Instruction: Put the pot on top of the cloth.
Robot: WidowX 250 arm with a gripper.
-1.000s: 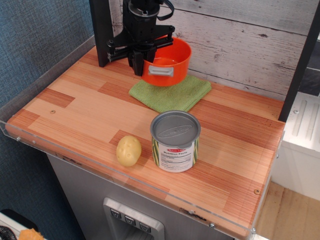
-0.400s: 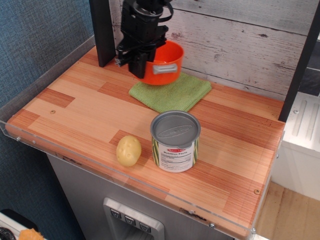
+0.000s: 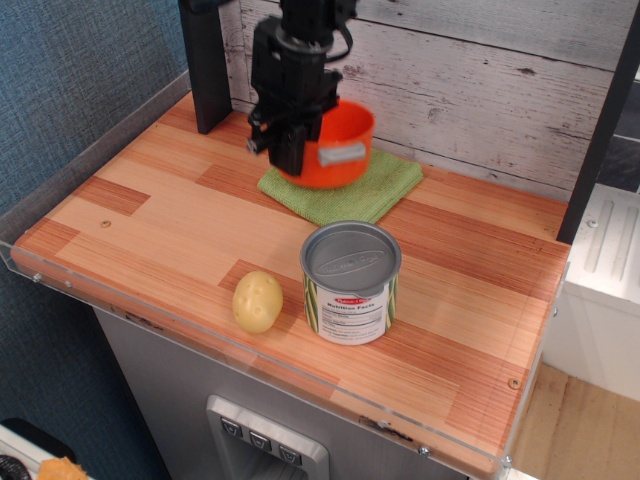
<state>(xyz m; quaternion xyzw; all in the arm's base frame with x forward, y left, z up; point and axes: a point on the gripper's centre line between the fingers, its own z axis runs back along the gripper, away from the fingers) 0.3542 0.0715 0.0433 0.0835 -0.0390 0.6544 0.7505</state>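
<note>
The bright-orange pot [image 3: 352, 126] with a grey side handle is over the middle of the green terry cloth [image 3: 375, 190] at the back of the wooden table [image 3: 160, 220]. I cannot tell whether its base touches the cloth. My black gripper [image 3: 292, 150] comes down from above and is shut on the pot's left rim, hiding that side of the pot. The pot looks roughly upright.
A silver tin can [image 3: 350, 283] with a label stands in front of the cloth. A potato [image 3: 258, 301] lies to its left near the front edge. A black post [image 3: 205, 60] stands at the back left, against the plank wall. A clear rim runs around the table.
My gripper has lowered the pot a little, still over the cloth. The can, potato and cloth have not moved.
</note>
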